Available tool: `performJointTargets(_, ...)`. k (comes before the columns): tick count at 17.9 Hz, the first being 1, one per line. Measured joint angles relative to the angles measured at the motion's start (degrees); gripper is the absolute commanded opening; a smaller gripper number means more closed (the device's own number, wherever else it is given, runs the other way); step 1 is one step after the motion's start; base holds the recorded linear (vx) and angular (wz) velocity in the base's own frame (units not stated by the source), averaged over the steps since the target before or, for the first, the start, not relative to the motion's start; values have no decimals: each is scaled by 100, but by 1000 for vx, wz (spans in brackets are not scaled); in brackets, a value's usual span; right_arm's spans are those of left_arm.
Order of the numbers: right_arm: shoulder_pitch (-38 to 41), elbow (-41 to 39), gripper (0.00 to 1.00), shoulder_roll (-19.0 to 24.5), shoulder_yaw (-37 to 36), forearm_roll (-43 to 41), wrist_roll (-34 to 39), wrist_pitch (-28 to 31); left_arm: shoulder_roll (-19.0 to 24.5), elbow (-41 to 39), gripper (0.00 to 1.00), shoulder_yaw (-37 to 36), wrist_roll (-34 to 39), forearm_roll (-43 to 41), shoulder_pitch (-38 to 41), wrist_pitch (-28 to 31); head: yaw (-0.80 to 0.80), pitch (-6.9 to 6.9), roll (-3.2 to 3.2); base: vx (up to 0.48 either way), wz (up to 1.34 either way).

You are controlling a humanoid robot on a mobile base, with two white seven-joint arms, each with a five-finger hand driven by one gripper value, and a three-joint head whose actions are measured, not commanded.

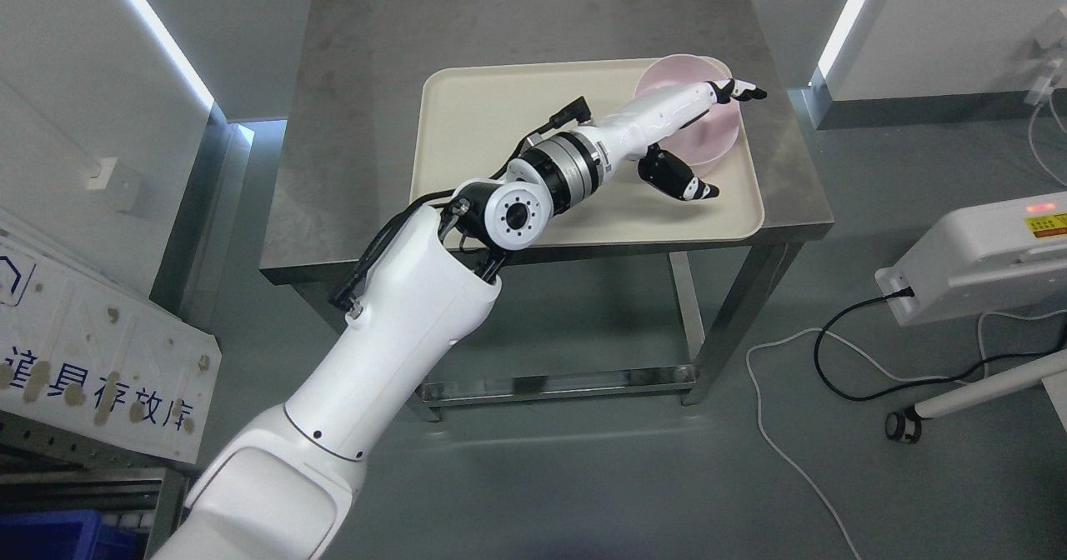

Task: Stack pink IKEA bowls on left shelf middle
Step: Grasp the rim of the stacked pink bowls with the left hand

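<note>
A pink bowl (677,71) sits in the far right corner of a cream tray (483,127) on the steel table (375,43). My left arm comes in from the lower left and stretches across the tray to the bowl. My left hand (723,139) is over the bowl and open. Its black-tipped fingers (742,91) lie straight across the far rim, and the thumb (688,183) is spread out at the near side. The hand covers the middle of the bowl. I cannot tell whether it touches the bowl. My right arm is out of view.
A white signboard (100,360) leans at the left, above a blue crate (50,535). A white device (984,252) stands at the right, with cables (834,377) trailing over the floor. The table's lower rail (558,383) runs beneath the tray.
</note>
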Motion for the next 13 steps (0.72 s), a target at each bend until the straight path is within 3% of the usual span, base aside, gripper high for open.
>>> performJointTargets(4,0,0,100,0,0,0,14,-1,0,47,79,1,-504,-782,-179,25,0,0,0,0,0)
performJointTargets(13,0,0,100,0,0,0,17,-1,0,333,60,-11,-614,-1883,-340,39,0,0,0,0,0)
